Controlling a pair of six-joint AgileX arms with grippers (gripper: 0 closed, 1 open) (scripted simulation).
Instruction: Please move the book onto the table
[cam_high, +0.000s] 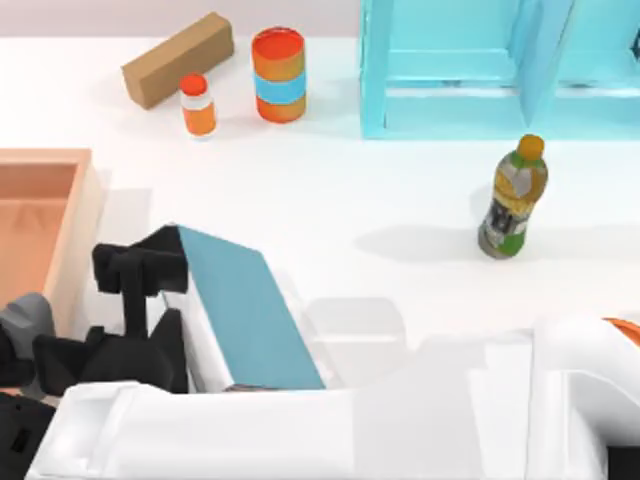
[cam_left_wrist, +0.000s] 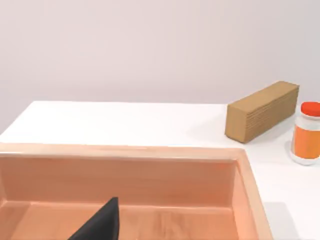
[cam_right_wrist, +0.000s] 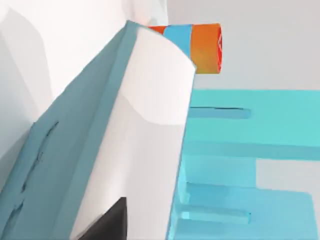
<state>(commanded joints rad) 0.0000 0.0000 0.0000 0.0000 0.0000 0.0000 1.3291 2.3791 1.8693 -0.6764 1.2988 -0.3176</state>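
Clearance under the large teal-blue hardcover book (cam_high: 250, 305) decides the coming move. It sits tipped on edge just beside the orange-tan wooden tray (cam_high: 45, 225), on the side that faces the light cyan shelf unit (cam_high: 480, 70). Its cover slopes and its white page edges (cam_right_wrist: 135, 150) show, so we judge it is not yet flat on the broad white table (cam_high: 350, 200). Its long axis runs slantwise, from an end close to the tray's wall out and away from it. Our right gripper (cam_high: 140, 305) has the reach: that arm stretches across to the gap between tray and book. In the right wrist view a black finger (cam_right_wrist: 107, 222) lies against the page block. We read the fingers as closed narrowly on the book, which stands directly ahead of them and leans away from the tray. What remains, by our judgement, is to lower and level it onto bare table beyond the tray, short of the green-and-orange drink bottle (cam_high: 513, 197). Our left gripper (cam_high: 25, 345) hangs idle over the tray.
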